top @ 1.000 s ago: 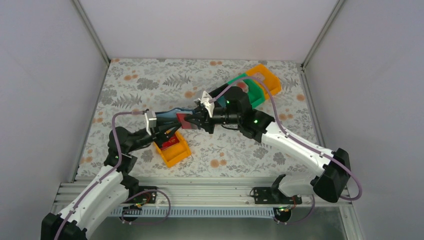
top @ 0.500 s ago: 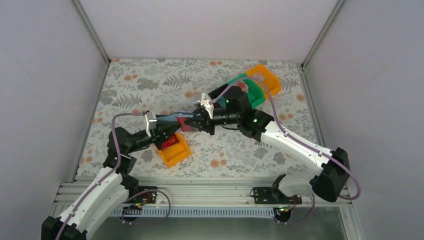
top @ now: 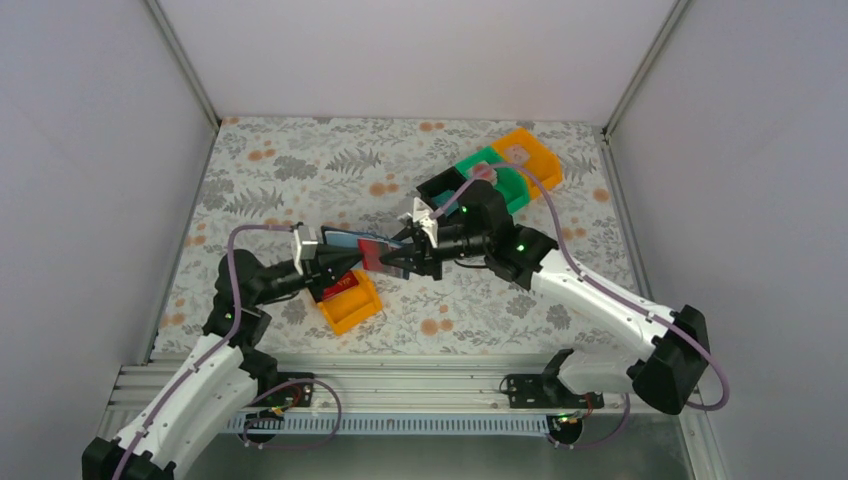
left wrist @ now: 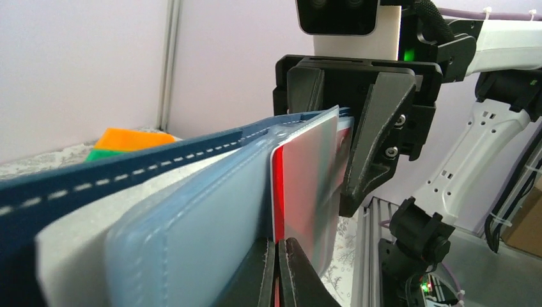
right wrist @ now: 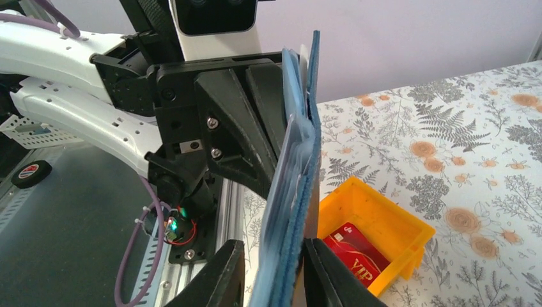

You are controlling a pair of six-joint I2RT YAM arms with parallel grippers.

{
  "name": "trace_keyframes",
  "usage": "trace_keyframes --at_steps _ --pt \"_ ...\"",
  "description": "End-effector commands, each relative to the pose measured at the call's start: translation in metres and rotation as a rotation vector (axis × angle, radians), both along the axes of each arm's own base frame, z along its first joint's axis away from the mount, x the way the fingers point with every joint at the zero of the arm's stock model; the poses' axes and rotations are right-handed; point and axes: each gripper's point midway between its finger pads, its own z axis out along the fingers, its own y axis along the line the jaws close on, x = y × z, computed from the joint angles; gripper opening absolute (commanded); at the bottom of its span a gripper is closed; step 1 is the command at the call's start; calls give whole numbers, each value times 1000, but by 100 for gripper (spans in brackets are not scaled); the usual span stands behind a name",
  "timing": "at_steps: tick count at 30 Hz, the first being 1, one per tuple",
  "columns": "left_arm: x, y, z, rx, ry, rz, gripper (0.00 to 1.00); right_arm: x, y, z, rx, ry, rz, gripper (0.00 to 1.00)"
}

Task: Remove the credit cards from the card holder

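Note:
The card holder [top: 343, 238], a navy wallet with pale blue sleeves, is held in the air between both grippers. My left gripper [top: 350, 262] is shut on the edge of a red credit card [top: 377, 252] that sticks out of a sleeve. In the left wrist view its fingertips [left wrist: 286, 256] pinch that red card [left wrist: 277, 192] beside the wallet [left wrist: 160, 192]. My right gripper [top: 400, 260] is slightly open around the wallet's other end. In the right wrist view the wallet [right wrist: 295, 192] stands edge-on between its jaws [right wrist: 273, 256]. Another red card [right wrist: 353, 257] lies in the near orange bin [right wrist: 409, 225].
The near orange bin [top: 355, 305] sits under the wallet. A black bin [top: 440, 188], a green bin [top: 505, 188] and a second orange bin [top: 538, 165] stand in a row at the back right; pale cards lie in the green and orange ones.
My right gripper has come down and towards the near edge with the wallet. My left gripper has stayed about where it was.

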Motion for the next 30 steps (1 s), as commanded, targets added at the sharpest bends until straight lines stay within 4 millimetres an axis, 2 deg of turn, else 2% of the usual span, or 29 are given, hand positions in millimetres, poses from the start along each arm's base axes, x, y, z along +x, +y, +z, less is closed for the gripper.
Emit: trace_keyframes --at_steps 1,10,15,21,24,27,30 --pt "2 4 17 3 -72 27 2 -13 -14 2 4 7 34 22" --pt "4 5 11 56 -86 31 2 -9 -27 -1 -10 13 2 9" --pt "5 5 3 89 -85 34 2 -6 -31 1 -10 9 -16 4" --pt "-15 -4 2 41 -139 -85 2 -13 -22 6 11 56 70 4" --pt "-14 -6 0 17 -117 -84 10 -16 -20 12 34 55 104 4" --pt "-14 -7 -1 2 -109 -79 25 -19 -19 17 51 47 123 4" --pt "-12 -7 0 -6 -105 -67 26 -19 -18 18 50 50 133 4"
